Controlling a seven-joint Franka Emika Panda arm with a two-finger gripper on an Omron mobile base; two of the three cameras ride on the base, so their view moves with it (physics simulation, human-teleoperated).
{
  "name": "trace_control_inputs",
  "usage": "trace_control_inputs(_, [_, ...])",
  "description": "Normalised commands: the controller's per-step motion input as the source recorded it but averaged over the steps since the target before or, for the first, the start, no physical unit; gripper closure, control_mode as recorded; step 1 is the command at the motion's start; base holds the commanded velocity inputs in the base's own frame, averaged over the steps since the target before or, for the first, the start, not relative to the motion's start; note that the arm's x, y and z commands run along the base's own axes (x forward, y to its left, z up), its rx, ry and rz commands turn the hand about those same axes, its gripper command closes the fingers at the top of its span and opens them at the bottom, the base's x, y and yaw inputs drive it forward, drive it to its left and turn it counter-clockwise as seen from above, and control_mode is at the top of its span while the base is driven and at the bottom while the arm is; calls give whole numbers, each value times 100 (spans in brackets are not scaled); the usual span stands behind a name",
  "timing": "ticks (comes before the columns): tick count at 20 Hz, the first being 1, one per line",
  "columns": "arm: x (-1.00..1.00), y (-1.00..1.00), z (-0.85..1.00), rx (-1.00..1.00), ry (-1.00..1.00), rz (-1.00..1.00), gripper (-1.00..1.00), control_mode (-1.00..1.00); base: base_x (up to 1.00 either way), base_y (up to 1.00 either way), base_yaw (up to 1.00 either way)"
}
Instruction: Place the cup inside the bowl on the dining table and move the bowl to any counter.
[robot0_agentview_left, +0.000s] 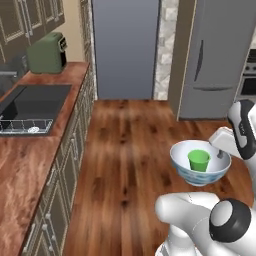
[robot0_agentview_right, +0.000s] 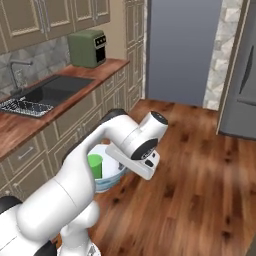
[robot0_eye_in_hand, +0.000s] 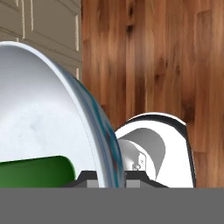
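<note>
Kitchen, wood-plank floor (robot0_agentview_left: 125, 150). Our gripper (robot0_agentview_left: 220, 154) was clamped on the rim of the round white bowl with blue-patterned outside (robot0_agentview_left: 200, 172), carried above the floor, the small green tumbler cup (robot0_agentview_left: 198, 160) inside. We judged nesting done; left: setting down on the reddish wood counter (robot0_agentview_left: 30, 165).

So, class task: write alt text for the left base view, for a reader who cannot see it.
A white robot arm's gripper holds a round white bowl with a blue patterned outside by its rim, above a wooden floor, with a small bright green cup upright inside. At left, a reddish-brown wood counter carries a dark sink.
</note>
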Motion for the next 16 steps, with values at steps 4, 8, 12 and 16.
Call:
trace_control_inputs(4, [0, 0, 0, 0, 0, 0, 100, 100, 0, 39, 30])
trace_control_inputs(8, [0, 0, 0, 0, 0, 0, 100, 100, 0, 43, 28])
trace_control_inputs(12, [0, 0, 0, 0, 0, 0, 100, 100, 0, 41, 27])
trace_control_inputs(16, [0, 0, 0, 0, 0, 0, 100, 100, 0, 35, 29])
